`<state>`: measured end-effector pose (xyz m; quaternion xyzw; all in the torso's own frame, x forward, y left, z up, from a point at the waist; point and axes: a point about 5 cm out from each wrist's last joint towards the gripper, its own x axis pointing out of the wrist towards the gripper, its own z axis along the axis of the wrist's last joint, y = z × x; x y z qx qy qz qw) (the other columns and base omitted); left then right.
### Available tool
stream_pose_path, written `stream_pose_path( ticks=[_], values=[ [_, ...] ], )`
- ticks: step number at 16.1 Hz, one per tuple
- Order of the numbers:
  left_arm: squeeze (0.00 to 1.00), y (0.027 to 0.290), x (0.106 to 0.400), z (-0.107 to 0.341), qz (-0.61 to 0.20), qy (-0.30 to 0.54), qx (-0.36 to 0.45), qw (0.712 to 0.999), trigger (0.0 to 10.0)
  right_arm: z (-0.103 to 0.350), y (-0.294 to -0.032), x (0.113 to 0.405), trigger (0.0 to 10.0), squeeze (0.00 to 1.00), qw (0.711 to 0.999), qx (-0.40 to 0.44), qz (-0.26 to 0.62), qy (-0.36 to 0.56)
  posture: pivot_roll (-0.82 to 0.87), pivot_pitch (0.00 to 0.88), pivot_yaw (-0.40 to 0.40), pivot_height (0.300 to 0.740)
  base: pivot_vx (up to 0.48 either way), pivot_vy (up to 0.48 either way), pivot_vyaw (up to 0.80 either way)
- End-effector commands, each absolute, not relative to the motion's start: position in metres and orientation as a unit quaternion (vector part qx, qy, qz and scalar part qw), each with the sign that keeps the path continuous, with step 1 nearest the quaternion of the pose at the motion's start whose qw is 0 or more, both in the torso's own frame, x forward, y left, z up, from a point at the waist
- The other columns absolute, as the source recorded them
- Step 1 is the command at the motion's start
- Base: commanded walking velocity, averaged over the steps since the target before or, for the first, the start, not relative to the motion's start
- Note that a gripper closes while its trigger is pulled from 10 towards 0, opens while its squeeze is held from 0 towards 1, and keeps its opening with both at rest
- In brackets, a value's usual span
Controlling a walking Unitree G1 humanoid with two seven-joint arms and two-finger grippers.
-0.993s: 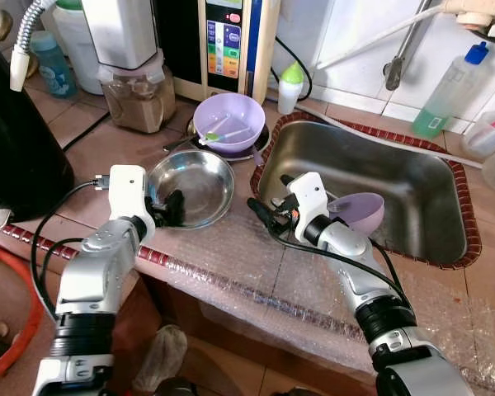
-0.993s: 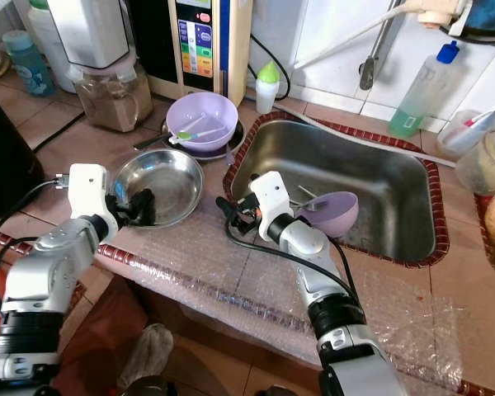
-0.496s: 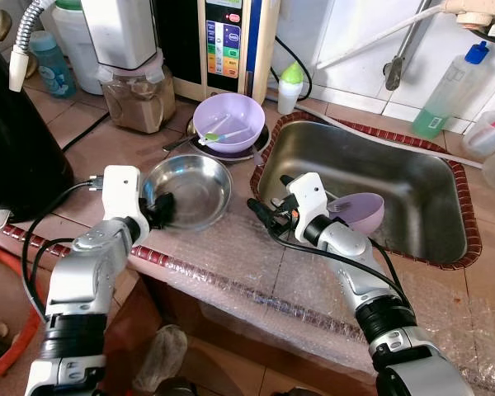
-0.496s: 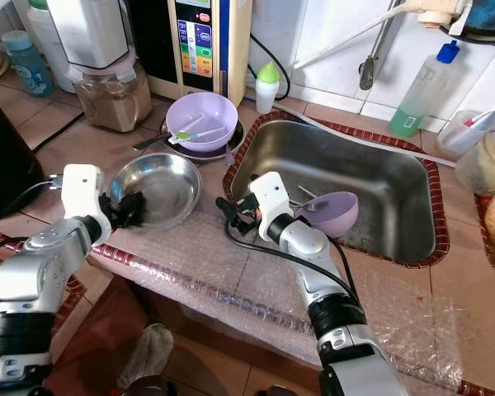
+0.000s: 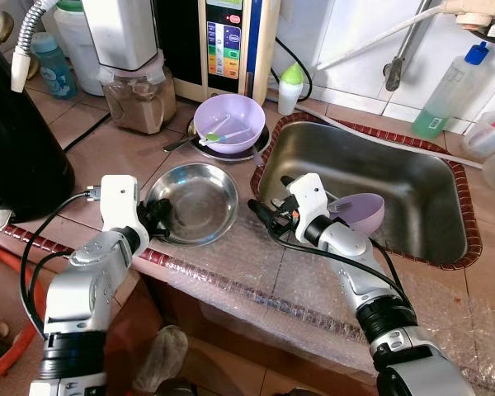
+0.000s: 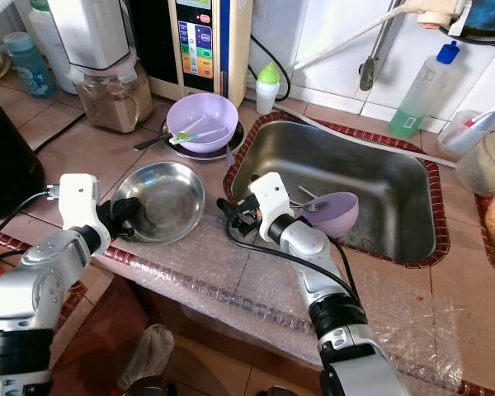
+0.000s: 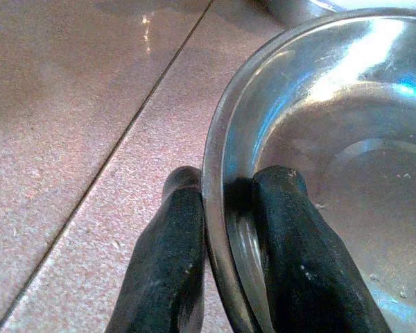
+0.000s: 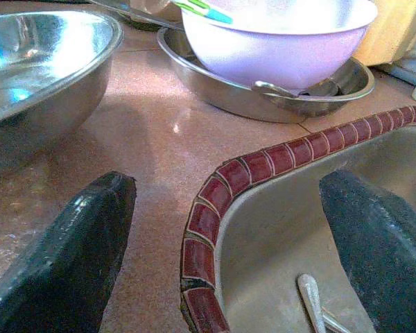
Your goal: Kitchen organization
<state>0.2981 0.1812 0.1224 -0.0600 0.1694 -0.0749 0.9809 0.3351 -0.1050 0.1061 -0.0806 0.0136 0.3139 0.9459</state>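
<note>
A shiny steel bowl [image 5: 194,203] sits on the tiled counter left of the sink [image 5: 445,202]. My left gripper [image 5: 158,219] is shut on the steel bowl's near-left rim [image 7: 218,208], one finger inside and one outside. My right gripper [image 5: 264,214] hangs open over the sink's left front corner, holding nothing. A purple bowl [image 5: 229,120] with a green spoon rests in a shallow steel dish [image 8: 263,97] behind the steel bowl. Another purple bowl [image 5: 359,211] with a fork lies inside the sink.
A black appliance [image 5: 21,148] stands at the left. Behind are a blender jar [image 5: 136,95], a microwave oven [image 5: 227,41], a small green-capped bottle [image 5: 289,87] and a soap bottle [image 5: 450,91]. Bubble wrap [image 5: 256,272] covers the counter's front edge.
The left gripper has drawn the steel bowl back toward the counter's front edge. The right arm has stayed where it was.
</note>
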Motion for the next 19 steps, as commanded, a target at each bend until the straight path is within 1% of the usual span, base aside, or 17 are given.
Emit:
stream_pose_path(
  ticks=[1, 3, 4, 6, 7, 8, 9, 11, 12, 14, 15, 19],
  values=[
    [0.00, 0.180, 0.293, 0.109, -0.070, 0.197, -0.065, 0.976, 0.0, 0.109, -0.107, 0.338, 10.0, 0.00, 0.947, -0.080, 0.311, 0.013, 0.10, 0.009, -0.015, 0.740, 0.000, 0.000, 0.00],
    [0.00, 0.174, 0.292, 0.111, -0.064, 0.169, -0.068, 0.981, 0.0, 0.115, -0.113, 0.341, 10.0, 0.00, 0.953, -0.053, 0.298, 0.009, 0.10, 0.010, -0.021, 0.740, 0.000, 0.000, 0.00],
    [0.00, 0.170, 0.291, 0.112, -0.063, 0.155, -0.059, 0.984, 0.0, 0.119, -0.120, 0.344, 10.0, 0.00, 0.957, -0.041, 0.288, 0.004, 0.09, 0.013, -0.029, 0.740, 0.000, 0.000, 0.00],
    [0.00, 0.165, 0.293, 0.120, -0.060, 0.121, -0.063, 0.989, 0.0, 0.125, -0.129, 0.346, 10.0, 0.00, 0.960, -0.030, 0.277, -0.003, 0.09, 0.018, -0.037, 0.740, 0.000, 0.000, 0.00],
    [0.00, 0.163, 0.294, 0.124, -0.061, 0.106, -0.063, 0.991, 0.0, 0.128, -0.132, 0.346, 10.0, 0.00, 0.962, -0.012, 0.274, -0.007, 0.09, 0.017, -0.038, 0.740, 0.000, 0.000, 0.00],
    [0.00, 0.160, 0.296, 0.129, -0.057, 0.085, -0.063, 0.993, 0.0, 0.133, -0.137, 0.346, 10.0, 0.00, 0.961, 0.031, 0.275, -0.014, 0.09, 0.016, -0.039, 0.740, 0.000, 0.000, 0.00],
    [0.00, 0.159, 0.297, 0.133, -0.059, 0.070, -0.057, 0.994, 0.0, 0.136, -0.140, 0.345, 10.0, 0.00, 0.958, 0.065, 0.279, -0.017, 0.09, 0.015, -0.038, 0.740, 0.000, 0.000, 0.00],
    [0.00, 0.159, 0.299, 0.136, -0.057, 0.056, -0.049, 0.996, 0.0, 0.143, -0.142, 0.342, 10.0, 0.00, 0.947, 0.100, 0.303, -0.029, 0.09, 0.015, -0.035, 0.740, 0.000, 0.000, 0.00],
    [0.00, 0.160, 0.300, 0.139, -0.054, 0.044, -0.043, 0.997, 0.0, 0.150, -0.139, 0.338, 10.0, 0.00, 0.931, 0.124, 0.341, -0.036, 0.08, 0.015, -0.031, 0.740, 0.000, 0.000, 0.00],
    [0.00, 0.160, 0.303, 0.145, -0.051, 0.023, -0.051, 0.997, 0.0, 0.149, -0.136, 0.336, 10.0, 0.00, 0.923, 0.126, 0.362, -0.025, 0.08, 0.015, -0.030, 0.740, 0.000, 0.000, 0.00],
    [0.00, 0.157, 0.305, 0.153, -0.058, -0.009, -0.057, 0.997, 0.0, 0.143, -0.132, 0.335, 10.0, 0.00, 0.924, 0.121, 0.362, -0.011, 0.08, 0.016, -0.031, 0.740, 0.000, 0.000, 0.00],
    [0.00, 0.155, 0.303, 0.160, -0.067, -0.034, -0.064, 0.995, 0.0, 0.133, -0.120, 0.334, 10.0, 0.00, 0.927, 0.097, 0.362, 0.007, 0.09, 0.017, -0.035, 0.740, 0.000, 0.000, 0.00]
  ],
)
